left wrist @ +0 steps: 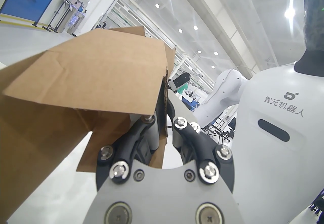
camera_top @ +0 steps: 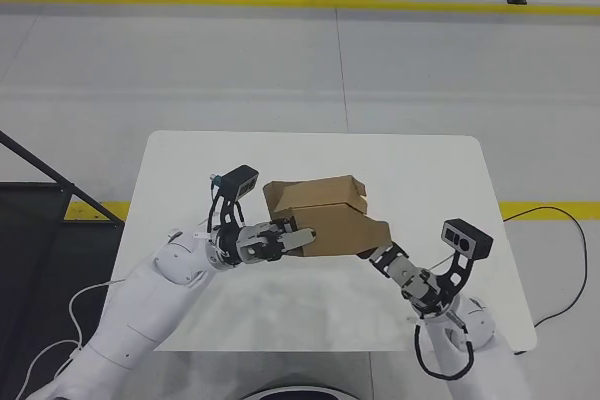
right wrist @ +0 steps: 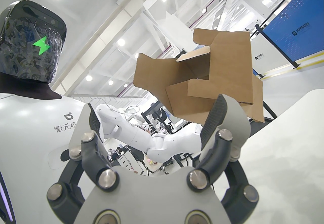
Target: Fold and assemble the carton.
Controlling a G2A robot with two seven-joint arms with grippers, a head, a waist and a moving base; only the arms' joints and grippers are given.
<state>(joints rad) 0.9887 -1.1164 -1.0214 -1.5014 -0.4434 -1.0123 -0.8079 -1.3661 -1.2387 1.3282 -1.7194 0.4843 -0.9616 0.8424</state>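
One plain brown half-open carton (camera_top: 325, 215)

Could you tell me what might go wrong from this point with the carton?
1. The left claw pinches only one thin panel edge of the carton, held over the table; it could pivot or slip out.
2. The right claw is open, one finger beside a corner of the carton; a push there might crumple a loose flap or knock the carton free.

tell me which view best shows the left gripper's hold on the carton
Left wrist view: the left gripper pinches a flap edge of the carton close up. The top view shows it small at the carton's edge. The right wrist view shows the carton's open flaps from below.
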